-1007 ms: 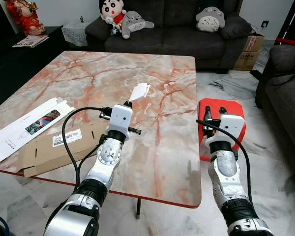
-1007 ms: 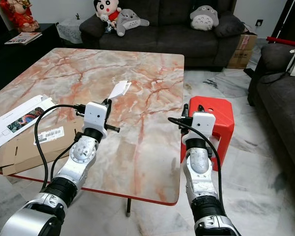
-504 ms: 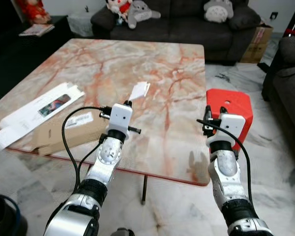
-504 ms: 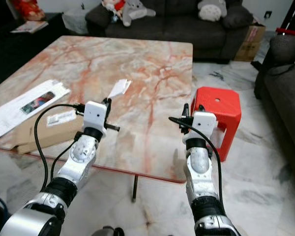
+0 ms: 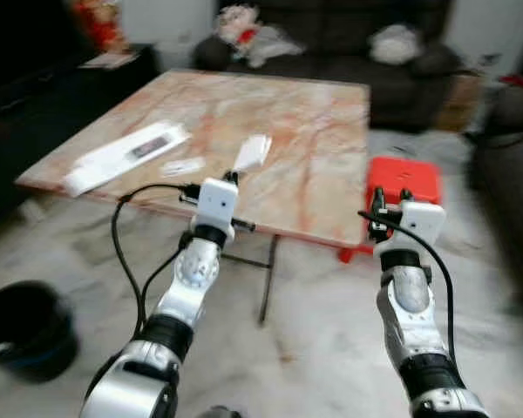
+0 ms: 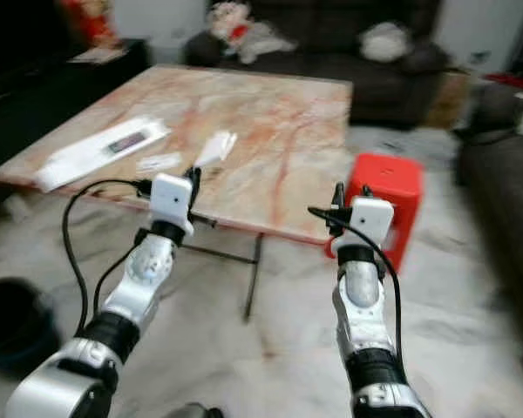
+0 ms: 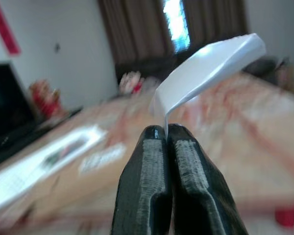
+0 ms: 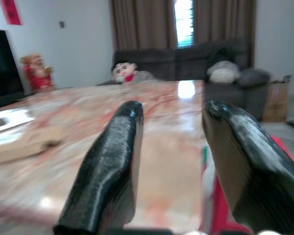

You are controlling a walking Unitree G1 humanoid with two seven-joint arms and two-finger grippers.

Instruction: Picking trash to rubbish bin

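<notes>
Left eye view: the left gripper (image 5: 230, 178) pinches a white paper scrap (image 5: 252, 151) at centre frame, held up before the marble table (image 5: 307, 171). A dark rubbish bin (image 5: 24, 329) sits on the floor at lower left, well apart from the scrap and on the left arm's side, so the carry likely runs down and leftward. The right gripper (image 5: 390, 195) hangs at right, before a red stool (image 5: 404, 177).

Left wrist view: both fingers (image 7: 148, 184) press together on the scrap's lower edge; the paper curls up and away from the tips.

Right wrist view: the right fingers (image 8: 109, 171) stand spread, holding nothing.
</notes>
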